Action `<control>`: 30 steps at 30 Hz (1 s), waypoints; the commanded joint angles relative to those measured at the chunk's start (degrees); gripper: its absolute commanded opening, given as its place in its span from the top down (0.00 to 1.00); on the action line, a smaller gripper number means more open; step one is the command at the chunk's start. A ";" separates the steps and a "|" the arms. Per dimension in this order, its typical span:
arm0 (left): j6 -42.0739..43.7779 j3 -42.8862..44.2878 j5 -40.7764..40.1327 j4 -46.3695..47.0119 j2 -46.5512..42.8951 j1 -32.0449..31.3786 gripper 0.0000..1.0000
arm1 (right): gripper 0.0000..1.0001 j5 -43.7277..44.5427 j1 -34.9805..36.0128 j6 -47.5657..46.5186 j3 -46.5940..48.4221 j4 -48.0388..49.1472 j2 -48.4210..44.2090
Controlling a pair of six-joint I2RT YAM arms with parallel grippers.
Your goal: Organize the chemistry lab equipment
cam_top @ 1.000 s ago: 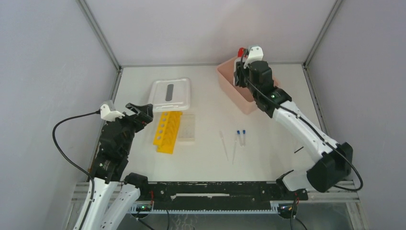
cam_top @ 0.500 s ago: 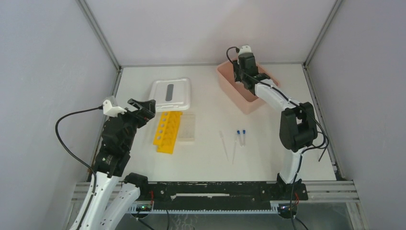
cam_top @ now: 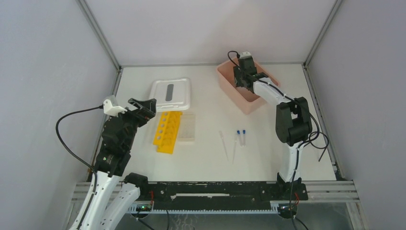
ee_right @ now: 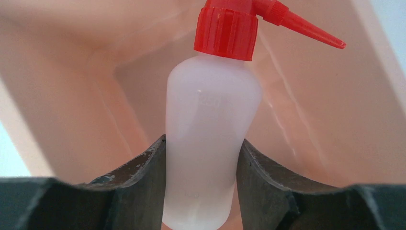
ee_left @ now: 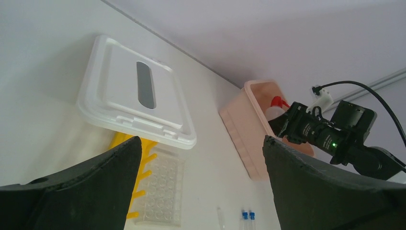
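The bottle (ee_right: 213, 96) is soft, translucent white plastic with a waisted body and a ribbed red screw cap drawn out into a slim angled nozzle. It sits inside the tub (cam_top: 229, 82), a smooth, glossy pink box with rounded corners at the far right of the desk (cam_top: 268, 158).

The lid (cam_top: 171, 94) is a white moulded rectangle with a grey slot, lying flat at far left centre. Its near edge overlaps the far end of the yellow rack (cam_top: 166, 132), an opaque plastic block with round holes. Touching that rack's right side is the grid rack (cam_top: 187, 127), clear and cellular. Mid-desk lie two thin clear droppers (cam_top: 224, 145) and, just to their right, two tiny clear tubes (cam_top: 241, 137) with blue caps, side by side.

The desk is flat, matte white, enclosed by plain pale grey panels joined by metal corner posts.

The right gripper (ee_right: 201, 141) is partly closed, its dark, scuffed fingers pressing both sides of the bottle's lower body within the tub. The left gripper (cam_top: 142, 106) is spread wide and holds nothing, hanging above the desk just left of the yellow rack.
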 commanded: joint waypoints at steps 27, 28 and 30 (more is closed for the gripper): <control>-1.96 -2.76 -0.26 1.05 -3.17 -0.19 0.00 | 0.28 -0.66 -0.09 2.75 0.00 -2.15 -1.24; -2.00 -2.76 -0.29 0.97 -3.22 -0.20 0.00 | 0.28 -0.46 -0.12 2.72 0.04 -2.18 -1.47; -2.05 -2.76 -0.39 0.81 -3.32 -0.20 0.00 | 0.28 -0.34 -0.06 2.57 -0.02 -2.22 -2.13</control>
